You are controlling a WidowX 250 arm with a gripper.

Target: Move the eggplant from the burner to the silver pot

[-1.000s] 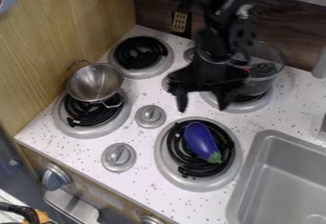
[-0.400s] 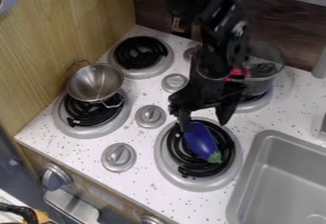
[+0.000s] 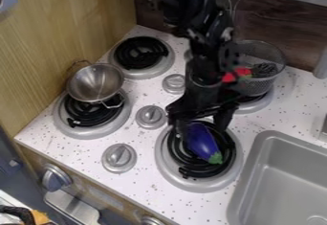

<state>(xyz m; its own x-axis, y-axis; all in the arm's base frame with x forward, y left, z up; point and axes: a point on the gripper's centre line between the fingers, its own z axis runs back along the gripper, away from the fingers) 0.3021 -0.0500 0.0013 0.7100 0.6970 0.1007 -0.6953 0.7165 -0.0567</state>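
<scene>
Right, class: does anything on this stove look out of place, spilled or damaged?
The eggplant lies straight on a black coil, with no pan under it. The silver pot sits off-centre over another burner, leaving much of it uncovered. I see nothing spilled or damaged.

Sink (image 3: 248, 172) cut off, burner (image 3: 256, 106) under basket (image 3: 260, 84) part-hidden

Side wall (image 3: 64, 23), at my left: one, pale yellow-brown wood, grained. Back wall (image 3: 271, 25): one, dark brown wood, joined to the first at a corner. Countertop (image 3: 156, 193): white, dark-speckled. Sink (image 3: 284, 171): grey, rounded corner, set in at my near right. Cabinet front (image 3: 96, 188): wood, below the counter edge. Light: soft, pale glints on the sink's rim.
</scene>
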